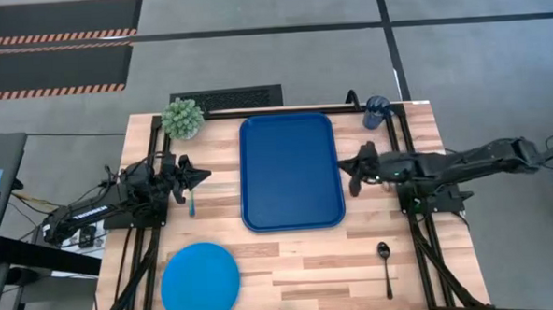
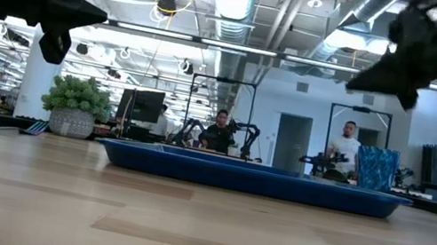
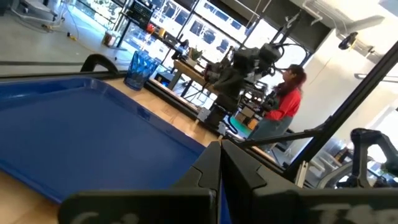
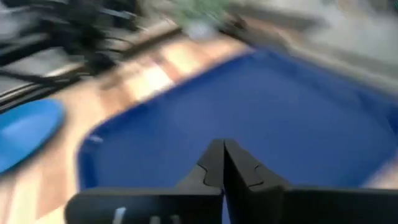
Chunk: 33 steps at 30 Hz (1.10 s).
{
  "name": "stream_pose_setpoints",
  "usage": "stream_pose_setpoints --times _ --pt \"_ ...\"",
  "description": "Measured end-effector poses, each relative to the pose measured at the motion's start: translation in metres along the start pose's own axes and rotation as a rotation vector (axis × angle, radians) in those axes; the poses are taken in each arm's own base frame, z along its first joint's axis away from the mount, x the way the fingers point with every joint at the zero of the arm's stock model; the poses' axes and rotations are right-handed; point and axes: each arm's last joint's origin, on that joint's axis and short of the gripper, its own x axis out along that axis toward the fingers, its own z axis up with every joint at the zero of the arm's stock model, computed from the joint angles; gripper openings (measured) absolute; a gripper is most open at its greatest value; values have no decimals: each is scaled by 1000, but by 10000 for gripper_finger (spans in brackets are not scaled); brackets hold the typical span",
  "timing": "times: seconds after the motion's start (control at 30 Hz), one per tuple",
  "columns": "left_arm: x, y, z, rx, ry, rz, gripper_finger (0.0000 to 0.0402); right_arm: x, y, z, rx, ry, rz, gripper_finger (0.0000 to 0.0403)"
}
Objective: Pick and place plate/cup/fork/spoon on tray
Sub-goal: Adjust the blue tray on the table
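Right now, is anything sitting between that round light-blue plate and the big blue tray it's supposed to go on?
Nothing visible does. The plate lies at the table's near left corner, and only bare wood separates it from the tray. The fork lies off to the tray's left, under the left claw, beside that path, and the tray itself is empty.

No legible text anywhere.
Nothing readable on tray (image 1: 290, 171), plate (image 1: 200, 284), cup (image 1: 376, 111) or tabletop (image 1: 290, 257); no labels, brands, numbers or signs made out.
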Motion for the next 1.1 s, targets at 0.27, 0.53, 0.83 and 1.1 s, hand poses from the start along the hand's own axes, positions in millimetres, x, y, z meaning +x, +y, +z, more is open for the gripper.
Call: stream_pose_setpoints --times 0.27,0.53,0.83,1.1 --pt "0 0 0 34 0 0 0 25 -32 -14 284 237 -240 109" --pt "0 0 0 46 1 -2 0 41 -64 -13 416 312 -319 193" --pt "0 0 0 68 0 0 0 66 -87 -16 548 349 -315 218" --pt "0 0 0 69 1 0 0 87 -92 -30 586 388 -321 198"
